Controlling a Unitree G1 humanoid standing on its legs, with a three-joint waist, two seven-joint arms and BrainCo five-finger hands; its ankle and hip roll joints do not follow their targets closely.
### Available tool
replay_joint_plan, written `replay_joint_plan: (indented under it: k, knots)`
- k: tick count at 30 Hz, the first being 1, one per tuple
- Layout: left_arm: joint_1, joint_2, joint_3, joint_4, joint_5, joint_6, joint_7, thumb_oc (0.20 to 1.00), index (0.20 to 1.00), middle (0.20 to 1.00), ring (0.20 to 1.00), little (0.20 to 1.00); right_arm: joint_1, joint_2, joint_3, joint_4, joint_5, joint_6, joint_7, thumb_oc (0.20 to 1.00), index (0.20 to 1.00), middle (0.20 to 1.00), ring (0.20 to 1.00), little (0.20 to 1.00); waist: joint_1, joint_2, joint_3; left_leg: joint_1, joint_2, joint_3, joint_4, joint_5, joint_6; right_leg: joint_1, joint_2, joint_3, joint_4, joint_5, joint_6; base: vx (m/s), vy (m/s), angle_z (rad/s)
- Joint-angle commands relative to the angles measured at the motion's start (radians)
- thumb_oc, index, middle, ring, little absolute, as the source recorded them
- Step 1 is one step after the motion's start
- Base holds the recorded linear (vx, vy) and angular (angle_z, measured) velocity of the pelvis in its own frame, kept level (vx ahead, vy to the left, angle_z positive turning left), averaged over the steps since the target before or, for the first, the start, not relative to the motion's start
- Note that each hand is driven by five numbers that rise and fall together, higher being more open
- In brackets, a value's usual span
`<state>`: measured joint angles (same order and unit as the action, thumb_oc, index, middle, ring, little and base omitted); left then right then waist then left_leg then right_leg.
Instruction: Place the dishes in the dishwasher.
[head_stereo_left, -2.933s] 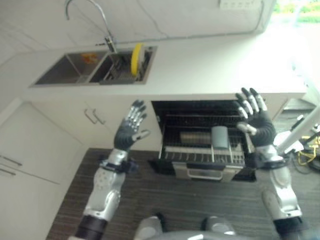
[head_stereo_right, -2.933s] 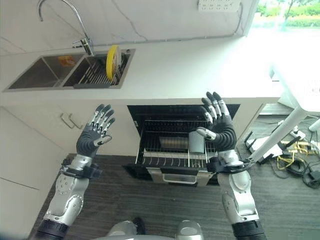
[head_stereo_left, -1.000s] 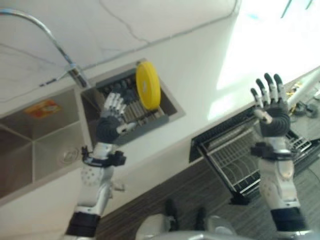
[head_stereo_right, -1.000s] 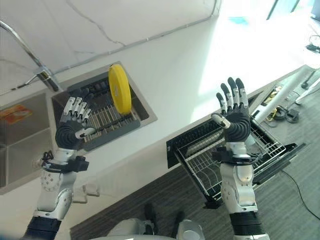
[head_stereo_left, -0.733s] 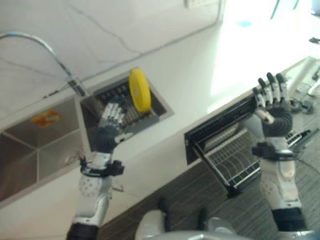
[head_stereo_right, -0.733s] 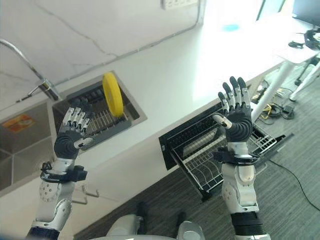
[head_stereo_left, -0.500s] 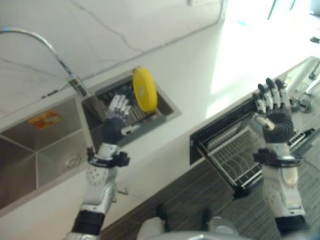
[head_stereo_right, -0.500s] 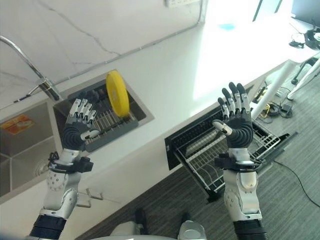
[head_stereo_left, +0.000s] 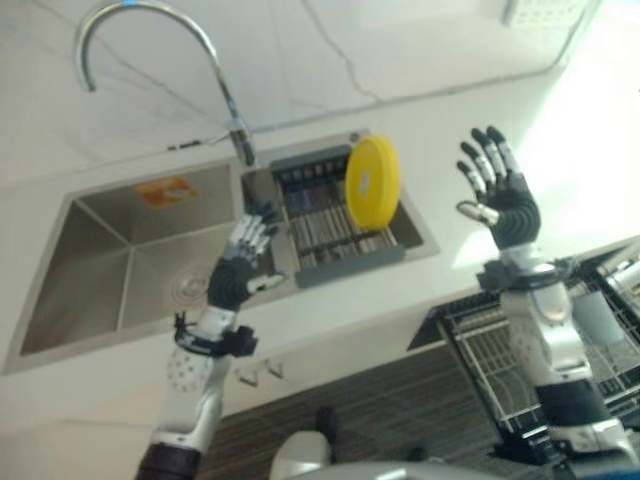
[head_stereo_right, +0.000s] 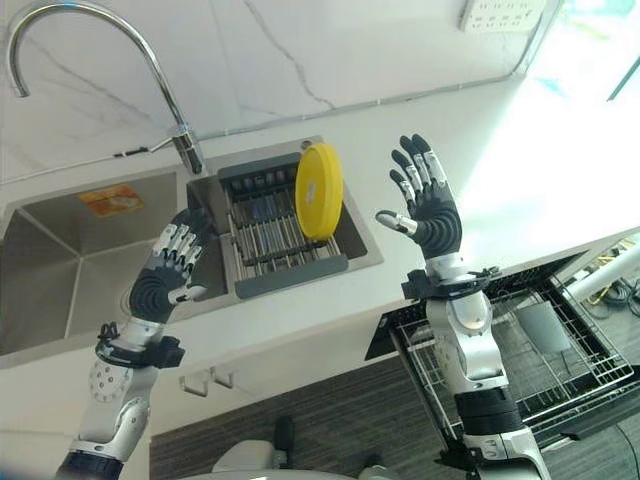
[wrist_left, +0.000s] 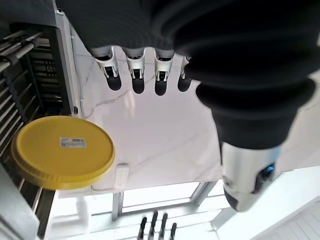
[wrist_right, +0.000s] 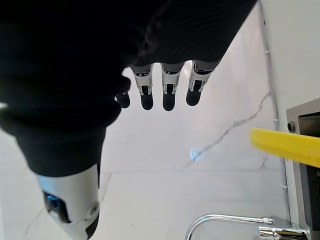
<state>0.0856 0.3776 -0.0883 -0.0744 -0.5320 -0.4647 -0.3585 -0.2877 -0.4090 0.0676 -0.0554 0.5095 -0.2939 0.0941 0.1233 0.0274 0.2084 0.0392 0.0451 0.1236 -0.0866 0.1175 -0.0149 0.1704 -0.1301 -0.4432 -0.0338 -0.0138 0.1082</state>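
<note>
A yellow plate (head_stereo_right: 320, 190) stands on edge in a dark rack (head_stereo_right: 275, 238) inside the right basin of the sink. It also shows in the left wrist view as the yellow plate (wrist_left: 62, 152). My left hand (head_stereo_right: 160, 278) is raised open over the sink's middle, left of the rack. My right hand (head_stereo_right: 428, 215) is raised open above the white counter (head_stereo_right: 520, 180), to the right of the plate and apart from it. The dishwasher rack (head_stereo_right: 520, 360) is pulled out at the lower right with a grey cup (head_stereo_right: 540, 325) in it.
A tall curved tap (head_stereo_right: 170, 110) rises behind the sink. The left basin (head_stereo_right: 70, 270) has an orange sticker at its back wall. White cabinet fronts with handles (head_stereo_right: 205, 380) run below the counter. A wall socket (head_stereo_right: 500, 14) sits at the top right.
The camera has swung left, so the sink now sits in the middle and the dishwasher at the right edge. Both hands stay raised and open; the right hand is now closer to the plate.
</note>
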Motion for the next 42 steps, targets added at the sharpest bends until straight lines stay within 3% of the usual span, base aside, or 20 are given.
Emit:
replay_joint_plan:
  k: [1, 7, 9, 10, 12, 13, 17, 19, 22, 25, 26, 27, 30, 32, 33, 34, 36, 38, 41, 42]
  knots:
    - [-0.028, 0.055, -0.037, -0.030, -0.096, 0.046, -0.171, 1.000, 1.000, 1.000, 1.000, 1.000, -0.102, -0.031, -0.020, 0.022, -0.008, -0.012, -0.041, 1.000, 1.000, 1.000, 1.000, 1.000, 0.021, -0.016, -0.033, 0.015, 0.030, 0.037, -0.001, -0.084, -0.049, -0.011, -0.005, 0.013, 0.058, -0.056, -0.004, -0.02, -0.006, 0.16]
    - [-0.041, 0.055, -0.131, -0.014, -0.163, 0.071, -0.259, 1.000, 1.000, 1.000, 1.000, 1.000, -0.204, -0.073, -0.038, 0.102, 0.010, 0.038, -0.131, 1.000, 1.000, 1.000, 1.000, 1.000, 0.039, -0.017, -0.035, -0.007, 0.026, 0.019, -0.001, -0.079, -0.045, 0.005, 0.010, 0.011, 0.067, -0.076, -0.017, 0.00, -0.002, 0.03]
    - [-0.055, 0.068, -0.168, -0.006, -0.170, 0.133, -0.353, 1.000, 1.000, 1.000, 1.000, 1.000, -0.241, -0.087, -0.041, 0.148, 0.033, 0.043, -0.143, 1.000, 1.000, 1.000, 1.000, 1.000, 0.043, -0.019, -0.031, -0.007, 0.026, 0.023, -0.001, -0.079, -0.045, 0.011, 0.011, 0.010, 0.074, -0.084, -0.018, -0.01, -0.007, 0.03]
    - [-0.070, 0.076, -0.194, -0.001, -0.189, 0.195, -0.434, 1.000, 1.000, 1.000, 1.000, 1.000, -0.265, -0.103, -0.044, 0.179, 0.068, 0.043, -0.142, 1.000, 1.000, 1.000, 1.000, 1.000, 0.043, -0.017, -0.030, -0.014, 0.028, 0.029, -0.001, -0.072, -0.044, 0.011, 0.012, 0.005, 0.074, -0.082, -0.018, -0.01, -0.011, 0.10]
    - [-0.074, 0.075, -0.218, -0.001, -0.229, 0.290, -0.490, 1.000, 1.000, 1.000, 1.000, 1.000, -0.280, -0.107, -0.045, 0.197, 0.086, 0.045, -0.139, 1.000, 1.000, 1.000, 1.000, 1.000, 0.043, -0.016, -0.027, -0.012, 0.028, 0.031, -0.001, -0.074, -0.046, 0.014, 0.011, 0.005, 0.077, -0.086, -0.016, -0.01, -0.002, 0.16]
    - [-0.082, 0.057, -0.267, 0.024, -0.292, 0.484, -0.594, 1.000, 1.000, 1.000, 1.000, 1.000, -0.316, -0.112, -0.041, 0.256, 0.111, 0.040, -0.121, 1.000, 1.000, 1.000, 1.000, 1.000, 0.037, -0.012, -0.025, -0.012, 0.029, 0.039, -0.001, -0.071, -0.045, 0.017, 0.011, 0.007, 0.077, -0.085, -0.014, -0.01, 0.007, 0.10]
    - [-0.099, 0.034, -0.382, 0.085, -0.256, 0.578, -0.736, 1.000, 1.000, 1.000, 1.000, 1.000, -0.383, -0.134, -0.024, 0.355, 0.145, 0.036, -0.097, 1.000, 1.000, 1.000, 1.000, 1.000, 0.019, -0.010, -0.026, -0.010, 0.034, 0.053, -0.001, -0.070, -0.050, 0.020, 0.014, 0.017, 0.071, -0.084, -0.010, 0.00, 0.000, 0.00]
    - [-0.111, 0.022, -0.428, 0.113, -0.215, 0.688, -0.824, 1.000, 1.000, 1.000, 1.000, 1.000, -0.408, -0.156, -0.017, 0.386, 0.174, 0.046, -0.089, 1.000, 1.000, 1.000, 1.000, 1.000, 0.005, -0.009, -0.025, -0.010, 0.040, 0.067, -0.001, -0.068, -0.053, 0.021, 0.016, 0.025, 0.066, -0.084, -0.009, 0.00, 0.000, 0.00]
    - [-0.124, -0.001, -0.472, 0.156, -0.112, 0.784, -0.952, 1.000, 1.000, 1.000, 1.000, 1.000, -0.429, -0.167, -0.019, 0.427, 0.192, 0.053, -0.063, 1.000, 1.000, 1.000, 1.000, 1.000, -0.014, -0.011, -0.026, -0.006, 0.049, 0.085, -0.001, -0.066, -0.058, 0.022, 0.017, 0.032, 0.057, -0.078, -0.005, 0.02, -0.021, -0.11]
    - [-0.155, -0.039, -0.527, 0.223, -0.009, 0.950, -1.056, 1.000, 1.000, 1.000, 1.000, 1.000, -0.472, -0.172, 0.000, 0.461, 0.199, 0.083, -0.034, 1.000, 1.000, 1.000, 1.000, 1.000, -0.049, -0.013, -0.027, -0.003, 0.064, 0.110, -0.001, -0.060, -0.069, 0.019, 0.024, 0.059, 0.035, -0.067, -0.002, 0.02, -0.017, -0.29]
    - [-0.165, -0.056, -0.528, 0.260, 0.040, 0.945, -1.059, 1.000, 1.000, 1.000, 1.000, 1.000, -0.472, -0.172, 0.002, 0.457, 0.199, 0.091, -0.033, 1.000, 1.000, 1.000, 1.000, 1.000, -0.058, -0.014, -0.029, -0.002, 0.068, 0.118, -0.001, -0.059, -0.072, 0.021, 0.028, 0.067, 0.029, -0.065, -0.003, 0.04, -0.024, -0.42]
    - [-0.189, -0.058, -0.556, 0.311, 0.114, 0.902, -1.041, 1.000, 1.000, 1.000, 1.000, 1.000, -0.481, -0.176, -0.002, 0.457, 0.203, 0.113, -0.025, 1.000, 1.000, 1.000, 1.000, 1.000, -0.073, -0.018, -0.031, -0.004, 0.076, 0.129, 0.000, -0.054, -0.078, 0.022, 0.034, 0.081, 0.024, -0.065, -0.006, 0.04, -0.026, -0.47]
    - [-0.194, -0.105, -0.573, 0.402, 0.042, 0.870, -0.849, 1.000, 1.000, 1.000, 1.000, 1.000, -0.479, -0.181, -0.002, 0.453, 0.213, 0.121, -0.010, 1.000, 1.000, 1.000, 1.000, 1.000, -0.095, -0.022, -0.026, -0.010, 0.088, 0.144, 0.003, -0.046, -0.082, 0.019, 0.042, 0.100, 0.022, -0.066, -0.007, 0.01, -0.015, -0.27]
    - [-0.193, -0.145, -0.569, 0.562, 0.033, 0.732, -0.560, 1.000, 1.000, 1.000, 1.000, 1.000, -0.458, -0.195, -0.002, 0.425, 0.229, 0.135, -0.015, 1.000, 1.000, 1.000, 1.000, 1.000, -0.105, -0.032, -0.022, -0.018, 0.098, 0.152, 0.008, -0.038, -0.088, 0.019, 0.052, 0.112, 0.020, -0.068, -0.015, 0.01, -0.036, -0.28]
    - [-0.190, -0.152, -0.564, 0.613, 0.060, 0.715, -0.456, 1.000, 1.000, 1.000, 1.000, 1.000, -0.455, -0.201, 0.000, 0.424, 0.234, 0.137, -0.013, 1.000, 1.000, 1.000, 1.000, 1.000, -0.105, -0.035, -0.022, -0.021, 0.100, 0.153, 0.010, -0.036, -0.090, 0.018, 0.054, 0.113, 0.020, -0.069, -0.017, 0.01, -0.040, -0.12]
    - [-0.189, -0.166, -0.553, 0.716, 0.128, 0.651, -0.374, 1.000, 1.000, 1.000, 1.000, 1.000, -0.447, -0.207, 0.002, 0.413, 0.239, 0.142, -0.017, 1.000, 1.000, 1.000, 1.000, 1.000, -0.105, -0.039, -0.019, -0.023, 0.101, 0.151, 0.013, -0.033, -0.091, 0.017, 0.057, 0.115, 0.022, -0.071, -0.021, -0.01, -0.039, -0.04]
    - [-0.188, -0.187, -0.520, 0.857, 0.217, 0.620, -0.253, 1.000, 1.000, 1.000, 1.000, 1.000, -0.442, -0.214, 0.013, 0.405, 0.245, 0.146, -0.023, 1.000, 1.000, 1.000, 1.000, 1.000, -0.103, -0.046, -0.013, -0.034, 0.105, 0.147, 0.020, -0.024, -0.094, 0.013, 0.060, 0.117, 0.025, -0.074, -0.029, -0.02, -0.033, -0.03]
    - [-0.206, -0.188, -0.463, 1.078, 0.340, 0.521, -0.102, 1.000, 1.000, 1.000, 1.000, 1.000, -0.450, -0.213, 0.032, 0.408, 0.239, 0.152, -0.025, 1.000, 1.000, 1.000, 1.000, 1.000, -0.093, -0.054, -0.003, -0.048, 0.110, 0.143, 0.036, -0.015, -0.097, 0.012, 0.060, 0.111, 0.030, -0.077, -0.036, 0.03, -0.030, 0.07]
    - [-0.173, -0.149, -0.330, 1.241, 0.443, 0.538, 0.095, 1.000, 1.000, 1.000, 1.000, 1.000, -0.456, -0.209, 0.032, 0.360, 0.227, 0.215, -0.048, 1.000, 1.000, 1.000, 1.000, 1.000, -0.062, -0.060, 0.005, -0.057, 0.121, 0.140, 0.050, -0.012, -0.101, 0.021, 0.055, 0.084, 0.027, -0.084, -0.042, 0.13, 0.007, 0.03]
    - [-0.137, -0.125, -0.271, 1.270, 0.462, 0.512, 0.150, 1.000, 1.000, 1.000, 1.000, 1.000, -0.452, -0.201, 0.034, 0.332, 0.216, 0.241, -0.056, 1.000, 1.000, 1.000, 1.000, 1.000, -0.044, -0.059, 0.007, -0.051, 0.121, 0.133, 0.048, -0.013, -0.102, 0.027, 0.050, 0.068, 0.025, -0.084, -0.040, 0.15, 0.039, 0.06]
